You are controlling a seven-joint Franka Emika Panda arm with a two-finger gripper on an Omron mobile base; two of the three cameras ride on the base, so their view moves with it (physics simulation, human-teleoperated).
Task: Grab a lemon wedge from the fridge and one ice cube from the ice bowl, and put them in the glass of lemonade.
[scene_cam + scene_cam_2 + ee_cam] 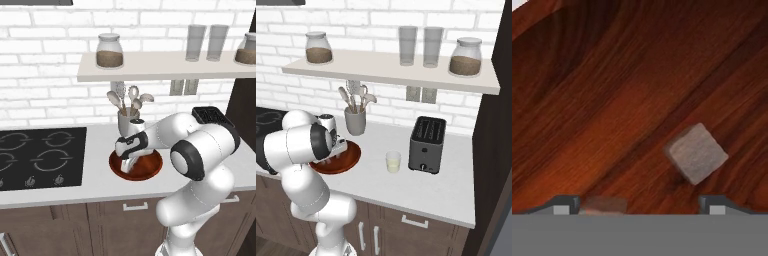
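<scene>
Ice cube [696, 153] is lying in the wooden ice bowl [150, 170] on the desk [100, 180], between the spread, released end effector [641, 204] fingertips.

We see ice bowl [150, 170], reddish-brown wood, on counter. Inside it, pale ice cube [696, 153] lying tilted, second cube partly visible. Glass of lemonade [393, 162] upright just beside toaster.

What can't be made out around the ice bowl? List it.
- Second ice cube, hand view: mostly hidden behind the gripper body.
- Bowl contents, left base view: hidden behind the hand.
- Bowl contents, right base view: blocked by the arm.
</scene>
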